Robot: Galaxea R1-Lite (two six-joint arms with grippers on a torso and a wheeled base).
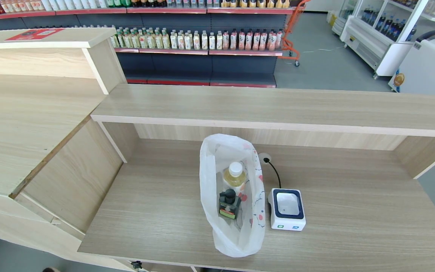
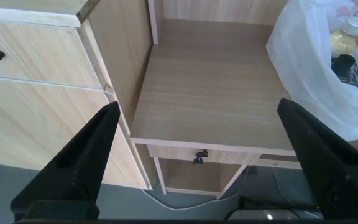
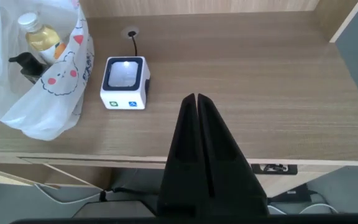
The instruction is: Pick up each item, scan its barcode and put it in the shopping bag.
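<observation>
On the counter (image 1: 353,211), head view: a bag (image 1: 207,181) is seen standing open near the middle, with the scanner (image 1: 286,209) just beside it on the right. Two items are held inside the bag: an upright bottle (image 1: 235,174) of yellow liquid with a white cap, and a dark bottle (image 1: 229,204) just in front of it. A cable (image 1: 275,172) is run from the scanner to a port in the counter. Stocked shelves (image 1: 202,41) are noted behind.

Left wrist view: the left gripper (image 2: 197,106) is held by the counter's near edge, fingers (image 2: 79,168) spread wide apart, nothing between them. The bag is seen off to one side; drawers (image 2: 36,68) are noted beside the counter.

Right wrist view: the right gripper (image 3: 196,102) is held above the counter's near edge, fingers pressed together, nothing gripped. Scanner and bag are seen beyond it, well apart from it.
</observation>
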